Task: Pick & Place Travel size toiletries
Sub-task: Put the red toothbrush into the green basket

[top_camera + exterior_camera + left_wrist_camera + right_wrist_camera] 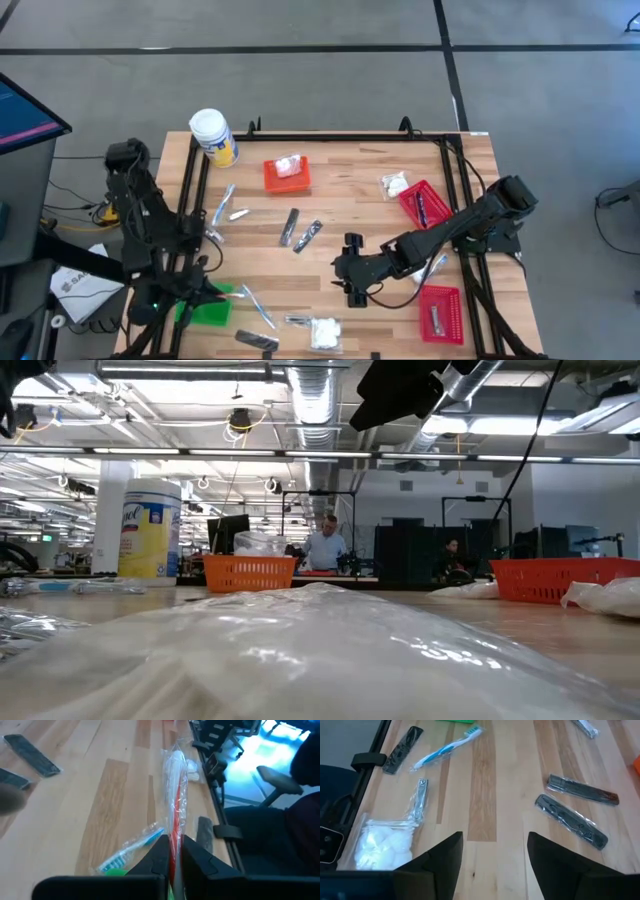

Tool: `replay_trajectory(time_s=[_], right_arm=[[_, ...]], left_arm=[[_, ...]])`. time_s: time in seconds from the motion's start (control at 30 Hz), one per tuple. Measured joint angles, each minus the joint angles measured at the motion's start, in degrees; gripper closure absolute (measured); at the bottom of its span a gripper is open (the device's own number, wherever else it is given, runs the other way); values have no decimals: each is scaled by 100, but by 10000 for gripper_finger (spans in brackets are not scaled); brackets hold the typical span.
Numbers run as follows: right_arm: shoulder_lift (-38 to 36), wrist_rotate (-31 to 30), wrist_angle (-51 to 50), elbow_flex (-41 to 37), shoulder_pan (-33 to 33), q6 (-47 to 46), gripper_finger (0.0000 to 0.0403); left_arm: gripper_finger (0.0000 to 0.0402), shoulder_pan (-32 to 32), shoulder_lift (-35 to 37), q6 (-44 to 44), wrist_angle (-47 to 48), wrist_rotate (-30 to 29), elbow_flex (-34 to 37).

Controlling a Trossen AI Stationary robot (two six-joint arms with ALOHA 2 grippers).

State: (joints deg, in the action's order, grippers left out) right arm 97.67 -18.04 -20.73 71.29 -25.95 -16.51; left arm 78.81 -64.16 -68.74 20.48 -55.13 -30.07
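Standing at the table's far left corner, jar [213, 137]; near it, orange basket [287, 175]. Lying mid-table, two dark sachets [300, 231]. Hanging open over the table centre, right gripper [352, 283]. Clamped on a clear-wrapped stick [176, 795], left gripper [173, 865] above green basket [208, 305].

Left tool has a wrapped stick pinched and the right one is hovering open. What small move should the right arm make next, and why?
Probably lower the right tool onto the white packet near the table's front edge. Its fingers stand open and empty above bare wood, and that packet lies loose just beside it with nail clippers next to it. The left tool is shut on a red wrapped stick by the green basket, so it is busy.
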Motion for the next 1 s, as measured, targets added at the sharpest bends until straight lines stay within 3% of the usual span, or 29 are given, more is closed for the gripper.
replay_trajectory(time_s=[0.4,0.73,1.0], right_arm=[[2,0,0,0,96,65,189],[4,-2,22,0,96,59,189],[4,-2,24,0,98,44,189]], left_arm=[[385,279,-797,-1331,-14,438,331],[380,395,-814,-1471,97,440,331],[373,393,-805,-2216,63,1031,592]])
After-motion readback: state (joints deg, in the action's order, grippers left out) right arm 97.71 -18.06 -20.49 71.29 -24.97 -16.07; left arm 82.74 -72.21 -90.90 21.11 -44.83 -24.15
